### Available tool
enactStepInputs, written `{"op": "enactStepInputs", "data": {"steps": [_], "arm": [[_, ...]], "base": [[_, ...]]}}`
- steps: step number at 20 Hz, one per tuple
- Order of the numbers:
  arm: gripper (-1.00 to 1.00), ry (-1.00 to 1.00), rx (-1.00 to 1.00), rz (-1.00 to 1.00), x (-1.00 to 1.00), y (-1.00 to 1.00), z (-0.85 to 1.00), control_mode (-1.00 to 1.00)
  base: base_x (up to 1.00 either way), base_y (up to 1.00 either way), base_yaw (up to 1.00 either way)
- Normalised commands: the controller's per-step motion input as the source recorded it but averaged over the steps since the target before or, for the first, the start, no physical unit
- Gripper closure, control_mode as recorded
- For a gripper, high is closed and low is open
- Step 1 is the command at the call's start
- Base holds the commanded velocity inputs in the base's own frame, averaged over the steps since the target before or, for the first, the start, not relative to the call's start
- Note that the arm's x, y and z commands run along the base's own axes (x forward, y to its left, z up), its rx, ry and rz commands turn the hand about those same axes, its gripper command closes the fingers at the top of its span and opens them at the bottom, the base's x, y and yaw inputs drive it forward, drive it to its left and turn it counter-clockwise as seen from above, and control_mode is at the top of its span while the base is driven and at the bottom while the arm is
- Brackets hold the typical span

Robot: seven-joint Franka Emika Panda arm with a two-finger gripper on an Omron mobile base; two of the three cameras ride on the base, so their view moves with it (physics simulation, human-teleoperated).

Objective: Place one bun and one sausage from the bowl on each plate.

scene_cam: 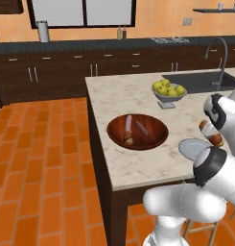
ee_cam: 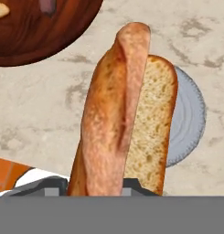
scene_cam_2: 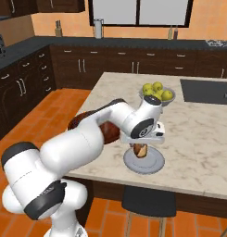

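Note:
My gripper (scene_cam_2: 141,143) is shut on a long brown bun (ee_cam: 118,119), which is held level just above the pale grey plate (scene_cam_2: 154,163) near the counter's front edge. The bun (scene_cam_2: 140,151) lies level; whether it touches the plate I cannot tell. In the hand view the bun covers most of the grey plate (ee_cam: 192,123), and my gripper (ee_cam: 93,185) clasps it. The dark reddish-brown wooden bowl (scene_cam: 157,137) sits left of the plate and holds two sausages (scene_cam: 142,129) and another bun (scene_cam: 128,140). My arm covers most of the bowl (scene_cam_2: 110,132) in the right base view.
A grey pedestal bowl of yellow-green apples (scene_cam: 169,91) stands behind the plate. A sink (scene_cam: 200,80) with a tap lies at the counter's far right. The counter edge (scene_cam: 138,180) runs close in front of the plate, with orange tiled floor (scene_cam: 47,158) to the left.

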Motion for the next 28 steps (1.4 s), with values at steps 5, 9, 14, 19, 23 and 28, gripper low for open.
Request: {"op": "enactStepInputs", "data": {"steps": [5,9,14,19,23,28], "arm": [[1.0,0.14,0.2,0.06,0.55,-0.98,-0.35,-1.0],[1.0,0.14,0.05,0.06,0.97,-0.24,-0.53,-1.0],[1.0,0.17,0.0,0.02,0.37,-0.16,-0.92,-1.0],[1.0,0.04,0.0,0.01,0.0,-0.17,-0.77,-1.0],[-1.0,0.0,-0.05,0.0,-0.15,0.51,-0.18,-1.0],[-1.0,-0.08,-0.26,0.0,-0.14,1.0,-0.13,-1.0]], "base": [[0.0,0.0,0.0],[0.0,0.0,0.0],[0.0,0.0,0.0],[0.0,0.0,0.0],[0.0,0.0,0.0],[0.0,0.0,0.0]]}}
